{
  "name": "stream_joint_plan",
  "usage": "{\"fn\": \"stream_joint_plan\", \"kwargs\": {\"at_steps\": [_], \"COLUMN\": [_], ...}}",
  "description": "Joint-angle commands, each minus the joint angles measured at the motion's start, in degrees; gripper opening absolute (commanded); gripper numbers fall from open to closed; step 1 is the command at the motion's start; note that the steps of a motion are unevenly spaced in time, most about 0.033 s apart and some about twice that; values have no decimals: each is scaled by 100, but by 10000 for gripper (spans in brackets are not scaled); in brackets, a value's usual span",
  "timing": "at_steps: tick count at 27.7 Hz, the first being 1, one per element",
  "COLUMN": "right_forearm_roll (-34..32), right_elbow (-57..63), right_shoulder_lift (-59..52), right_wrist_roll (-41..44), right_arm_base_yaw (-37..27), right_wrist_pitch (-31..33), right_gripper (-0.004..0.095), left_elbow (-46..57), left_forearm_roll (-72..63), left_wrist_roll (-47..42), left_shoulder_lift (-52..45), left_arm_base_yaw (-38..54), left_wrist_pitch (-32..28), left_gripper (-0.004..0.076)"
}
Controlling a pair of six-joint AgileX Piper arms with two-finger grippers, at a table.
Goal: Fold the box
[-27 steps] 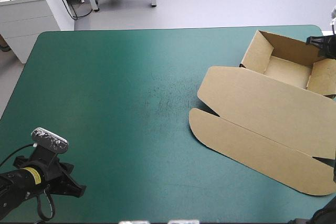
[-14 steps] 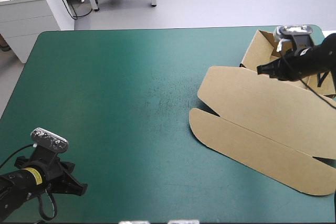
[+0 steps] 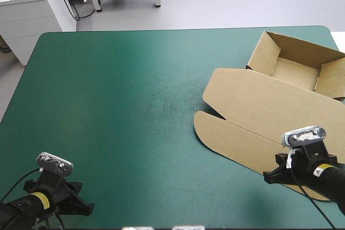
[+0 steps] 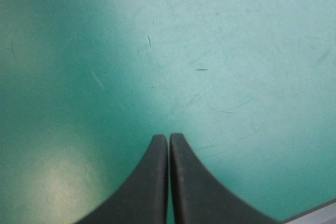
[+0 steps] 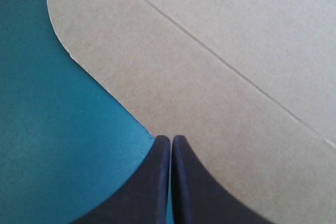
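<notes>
1. The left gripper (image 4: 168,139) is by the table's near left corner; its black fingers are pressed together in one pointed arch, holding nothing; only the bare teal-green cover (image 4: 210,51) lies under and ahead of it.
2. The right gripper (image 5: 170,139) is toward the near right; its fingers also meet tip to tip with nothing between them; they sit at the near edge of the flap (image 5: 157,66); they are held above the board, not touching it.
3. The brown box (image 3: 259,106) occupies the table's right side; the round-cornered flap and the lid (image 3: 269,103) lie flat on the cover.
4. Farthest, near the far right corner, the tray (image 3: 267,52) stands open with its walls raised.
</notes>
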Motion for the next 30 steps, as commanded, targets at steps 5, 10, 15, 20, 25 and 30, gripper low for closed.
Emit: {"fn": "stream_joint_plan", "kwargs": {"at_steps": [5,10,15,20,25,30], "right_forearm_roll": [82,67,67,83,83,83], "right_elbow": [789,826,826,826,826,826], "right_shoulder_lift": [-1187,-1690,-1722,-1722,-1722,-1722], "right_wrist_roll": [-189,-209,-209,-198,-186,-186], "right_arm_base_yaw": [25,25,25,25,25,25], "right_wrist_pitch": [-350,-507,-507,-507,-507,-507], "right_gripper": [-4,-4,-4,-4,-4,-19], "left_elbow": [36,71,71,71,71,71], "left_forearm_roll": [-230,-230,-213,-213,-213,-213], "left_wrist_roll": [0,-14,-14,-14,-14,-14], "left_shoulder_lift": [19,19,19,29,29,29], "left_arm_base_yaw": [-22,-22,-22,-22,-22,-22], "left_wrist_pitch": [-187,-149,-149,-149,-149,-149], "left_gripper": [-8,-8,-8,-8,-8,-8]}}
